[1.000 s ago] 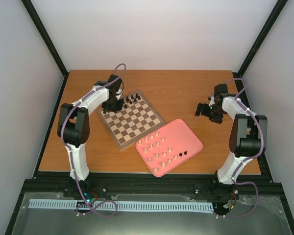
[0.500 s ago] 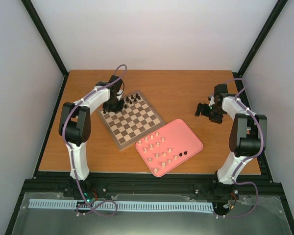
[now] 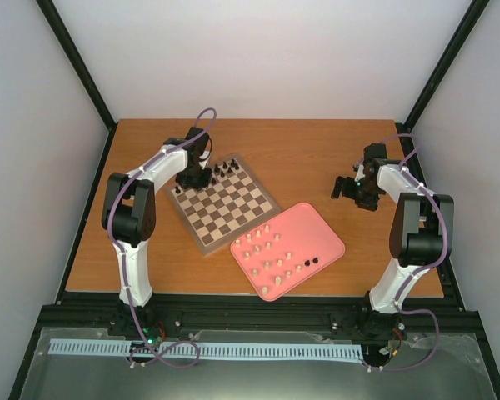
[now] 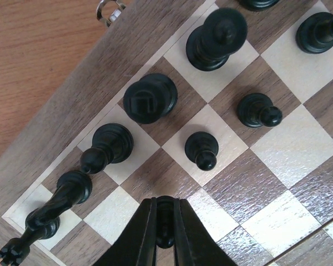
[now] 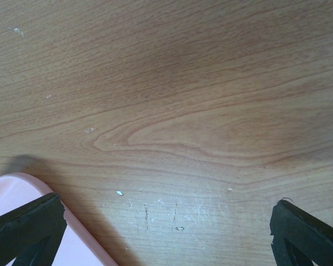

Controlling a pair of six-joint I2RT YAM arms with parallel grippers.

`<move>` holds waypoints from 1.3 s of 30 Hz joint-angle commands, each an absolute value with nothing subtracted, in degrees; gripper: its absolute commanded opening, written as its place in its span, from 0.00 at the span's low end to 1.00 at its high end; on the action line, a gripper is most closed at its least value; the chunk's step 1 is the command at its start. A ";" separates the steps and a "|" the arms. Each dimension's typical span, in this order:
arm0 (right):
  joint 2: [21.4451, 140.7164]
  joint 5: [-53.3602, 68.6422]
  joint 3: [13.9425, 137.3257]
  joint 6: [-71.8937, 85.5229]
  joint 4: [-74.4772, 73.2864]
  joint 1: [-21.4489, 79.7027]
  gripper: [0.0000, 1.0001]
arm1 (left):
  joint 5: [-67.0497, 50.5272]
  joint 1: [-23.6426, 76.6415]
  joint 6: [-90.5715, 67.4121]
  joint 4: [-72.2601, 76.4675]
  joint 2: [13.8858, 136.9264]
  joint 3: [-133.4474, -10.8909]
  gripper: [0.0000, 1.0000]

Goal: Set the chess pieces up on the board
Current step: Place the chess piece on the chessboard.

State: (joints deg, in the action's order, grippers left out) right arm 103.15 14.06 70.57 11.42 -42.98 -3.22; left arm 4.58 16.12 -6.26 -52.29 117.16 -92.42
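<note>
left wrist: left jaws pinch dark pawn [image 4: 165, 221] over board [image 4: 277, 160], barely shifted; placement pending. right jaws wide.

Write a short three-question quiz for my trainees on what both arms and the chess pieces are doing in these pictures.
1. True or false: the right arm's jaws are shut on a cream piece.
2. What do the left arm's jaws hold over the board? A) a dark piece B) a cream piece C) nothing
3. How many dark pieces lie in the pink tray?
Key: 1 false, they stand open and empty above the table; 2 A; 3 two.
</note>
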 commanded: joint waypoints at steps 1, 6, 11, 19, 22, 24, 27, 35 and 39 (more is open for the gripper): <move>103.28 14.04 71.38 11.07 -42.91 -2.88 1.00 | 5.33 15.85 -6.86 -51.59 117.95 -93.72 0.12; 103.28 14.07 71.33 11.00 -42.98 -2.90 1.00 | 5.45 15.90 -6.88 -51.36 118.42 -93.88 0.13; 103.19 14.11 71.37 10.99 -43.06 -2.89 1.00 | 5.07 15.81 -6.86 -51.37 118.74 -94.01 0.14; 103.35 14.28 71.37 11.00 -42.98 -2.87 1.00 | 5.27 15.90 -6.86 -51.12 118.62 -93.56 0.17; 103.36 14.39 71.37 10.99 -42.90 -2.87 1.00 | 5.43 15.91 -6.86 -51.15 118.47 -93.68 0.18; 103.43 14.37 71.26 10.99 -42.89 -2.90 1.00 | 5.45 15.89 -6.81 -51.35 118.21 -93.93 0.18; 103.38 14.41 71.28 10.99 -42.89 -2.83 1.00 | 5.49 15.88 -6.90 -51.33 117.66 -93.89 0.18; 103.43 14.63 71.37 10.95 -42.98 -2.90 1.00 | 5.87 15.84 -7.20 -51.16 117.33 -93.95 0.18; 103.26 14.51 71.08 10.96 -42.89 -2.83 1.00 | 6.15 15.89 -7.25 -50.98 117.24 -94.02 0.18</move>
